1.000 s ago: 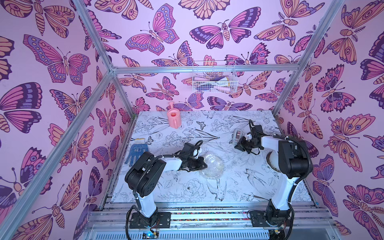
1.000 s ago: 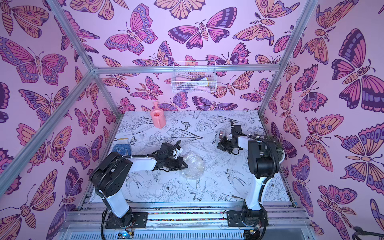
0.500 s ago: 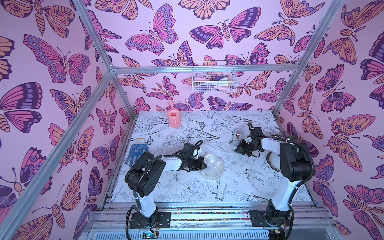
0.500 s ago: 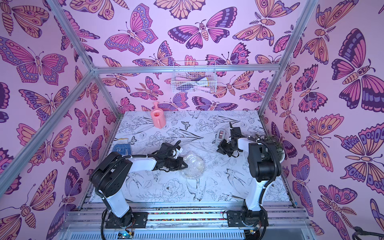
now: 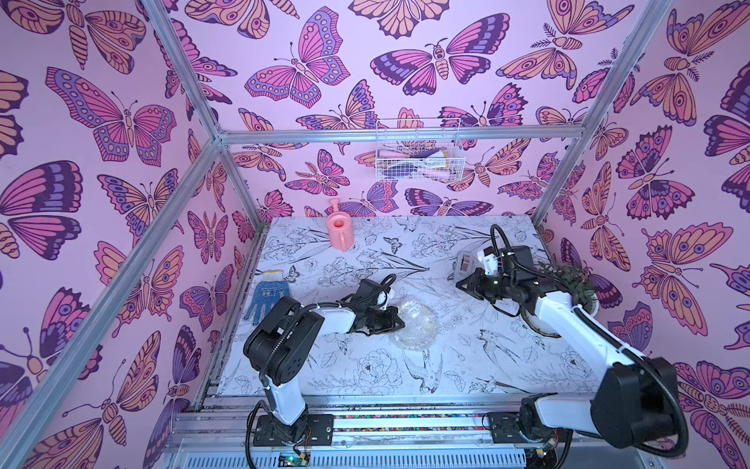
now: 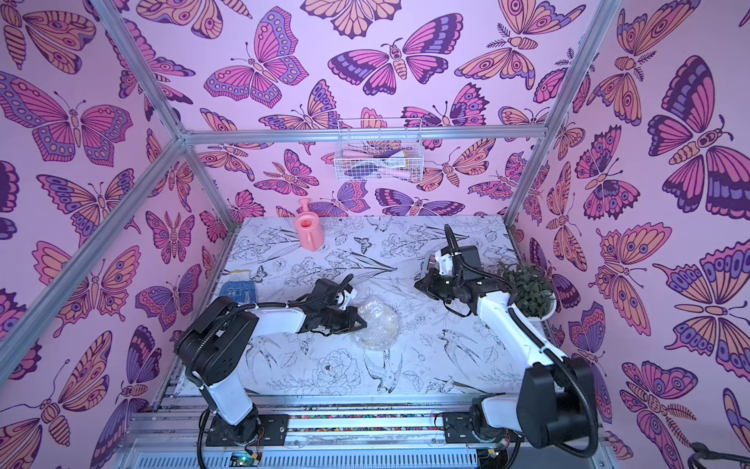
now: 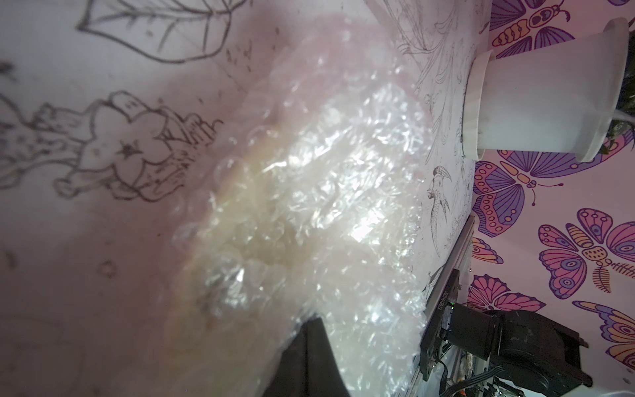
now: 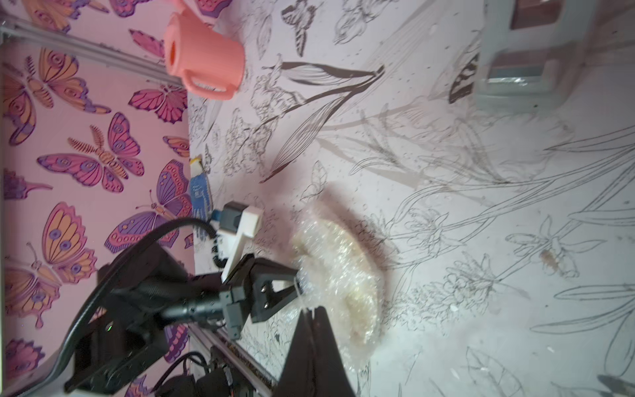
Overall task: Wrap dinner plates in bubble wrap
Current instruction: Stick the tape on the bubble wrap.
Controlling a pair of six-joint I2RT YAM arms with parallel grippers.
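Clear bubble film, crinkly and shiny, is bunched into one rounded bundle. The bubble wrap (image 5: pixel 414 325) lies on the printed table (image 5: pixel 466 365), well apart from the white plant pot (image 7: pixel 536 103), on the pot's left-arm side. The plate (image 8: pixel 343 275) shows only as a cream blur through the film, and its rim sprigs can't be made out.

Left gripper (image 8: pixel 295 287): jaws closed to a point, tips touching the bundle's edge farthest from the pot. I cannot tell whether a fold of film is pinched between them.

Right gripper (image 5: pixel 460 284): closed, most likely on a thin piece of clear tape, clear of the bundle, between it and the pot. A clear tape dispenser (image 5: pixel 464 263) sits just beside it.

Handling, as judged:
- The film is light, soft and springy, and no tape is visible on it, so the folds will likely try to open.
- The ceramic is stiff and brittle and carries nearly all the weight. Its glaze is probably slick under the plastic.
- Pulling on the film alone would likely peel the wrap off rather than move the plate.
- A better hold is to pinch through the film onto the plate's rim, or to press down on the bundle's centre while the other gripper tucks loose flaps under.
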